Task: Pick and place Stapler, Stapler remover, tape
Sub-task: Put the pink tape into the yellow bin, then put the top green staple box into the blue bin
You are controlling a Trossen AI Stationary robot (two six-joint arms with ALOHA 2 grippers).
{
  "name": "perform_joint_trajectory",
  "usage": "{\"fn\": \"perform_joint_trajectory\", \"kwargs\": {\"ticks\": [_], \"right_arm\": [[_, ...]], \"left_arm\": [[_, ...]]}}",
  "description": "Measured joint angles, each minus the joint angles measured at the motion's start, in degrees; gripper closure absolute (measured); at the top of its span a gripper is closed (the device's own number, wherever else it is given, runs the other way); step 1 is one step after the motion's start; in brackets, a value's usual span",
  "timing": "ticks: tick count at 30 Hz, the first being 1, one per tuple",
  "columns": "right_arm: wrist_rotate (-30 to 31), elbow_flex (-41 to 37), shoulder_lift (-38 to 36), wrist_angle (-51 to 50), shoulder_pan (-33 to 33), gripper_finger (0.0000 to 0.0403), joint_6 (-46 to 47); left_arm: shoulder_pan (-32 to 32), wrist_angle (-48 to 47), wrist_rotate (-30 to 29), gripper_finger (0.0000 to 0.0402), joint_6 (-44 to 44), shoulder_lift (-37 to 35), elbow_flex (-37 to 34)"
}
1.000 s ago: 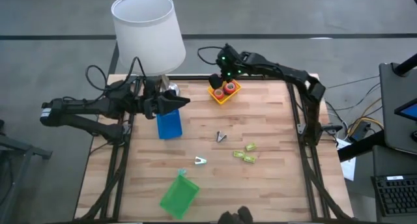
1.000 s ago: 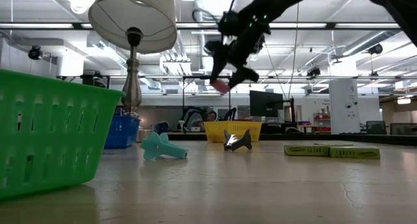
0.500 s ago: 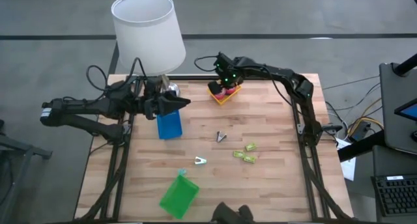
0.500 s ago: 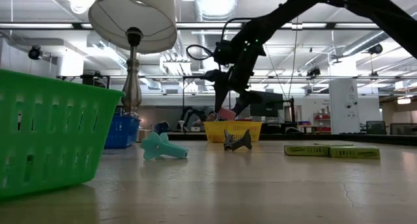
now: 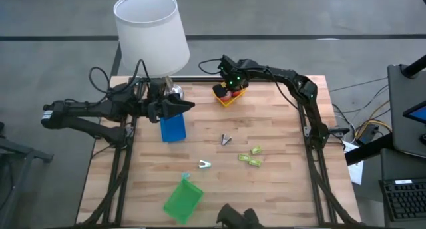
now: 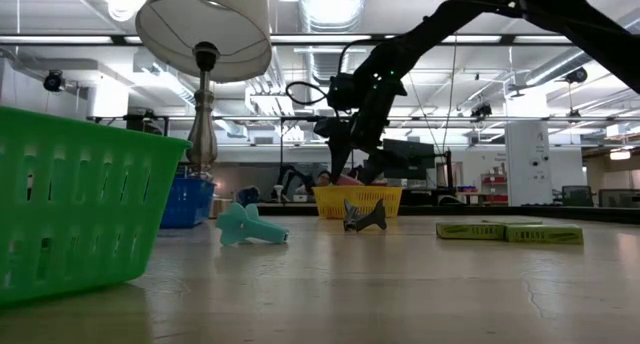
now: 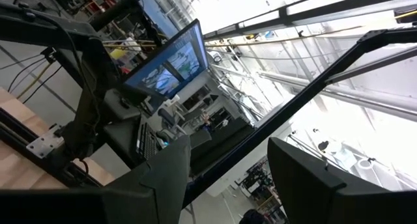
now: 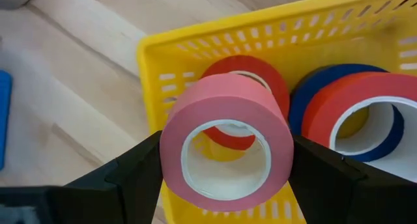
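My right gripper [image 5: 229,87] is at the table's far edge, down at the yellow basket [image 5: 234,98], shut on a pink tape roll [image 8: 225,146]. The basket holds a red roll [image 8: 260,71], a dark blue roll [image 8: 326,87] and another red roll [image 8: 365,100]. A silver staple remover [image 5: 226,140] and a teal one [image 5: 204,164] lie on the table. My left gripper [image 5: 181,106] hovers open above the blue basket [image 5: 172,127]. My right gripper pinches the pink tape roll by its outer wall [image 8: 171,142], one finger [image 8: 130,168] on each side, coming from above. The roll's hole faces the wrist camera. It hangs at the yellow basket's rim [image 6: 345,182], over the red roll; whether it rests on that roll I cannot tell.
A lamp [image 5: 150,32] stands at the far left corner. A green basket [image 5: 182,199] sits near the near edge. Three lime-green oblong pieces [image 5: 250,156] lie right of centre. Bare wood stretches across the table's middle and right side.
My right gripper has come down, from well above the yellow basket to its rim. It has stayed shut on the pink roll, which now hangs low over the rolls inside.
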Motion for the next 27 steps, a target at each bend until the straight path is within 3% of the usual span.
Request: {"fn": "perform_joint_trajectory", "kwargs": {"ticks": [7,17,27], "right_arm": [[-0.27,0.0,0.0,0.1,-0.29,0.0115,0.13],[-0.49,0.0,0.0,0.52,-0.25,0.0037,-0.16],[-0.97,3.32,-1.47,-5.79,-0.15,0.0035,-3.2]], "left_arm": [[0.0,-0.01,-0.02,0.0193,0.06,0.0,-0.14],[0.0,0.01,-0.02,0.0193,-0.26,0.04,-0.98],[0.0,0.01,0.07,0.0193,0.03,0.04,-0.98]]}}
